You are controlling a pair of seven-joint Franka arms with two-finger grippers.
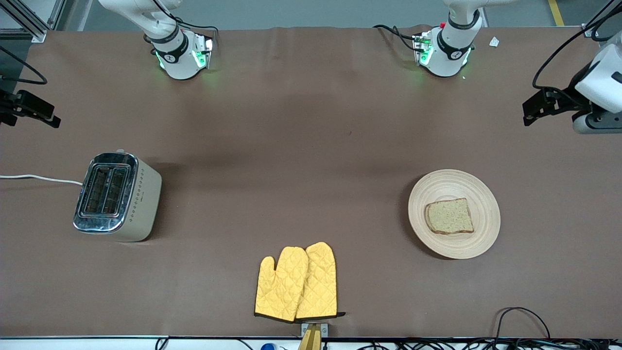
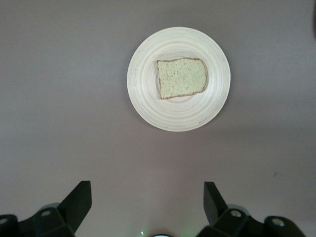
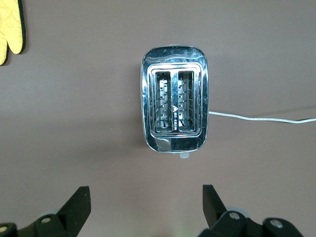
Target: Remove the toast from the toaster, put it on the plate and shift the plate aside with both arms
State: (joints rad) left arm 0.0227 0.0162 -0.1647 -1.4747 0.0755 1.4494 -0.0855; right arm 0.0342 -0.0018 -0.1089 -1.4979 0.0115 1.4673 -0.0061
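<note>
toast (image 1: 450,216) flat on plate (image 1: 478,243), toward left arm's end of worktop (image 1: 311,146). left hand (image 2: 148,207) spread open over bare worktop near plate. right hand (image 3: 145,207) open too, near toaster (image 1: 116,197).

Toast (image 1: 450,216) (image 2: 181,78): one squarish slice, light tan with darker crust edge, lying flat on the plate, a bit off-centre, well inside the rim. Plate (image 1: 454,245) (image 2: 148,98): round, pale wood, concentric ring grooves, sits flat on the brown table (image 1: 311,146) toward the left arm's end, nearer the front camera than the arm bases. Much wider than the toast. Nothing touching either one; both hands are well apart from them.
</note>
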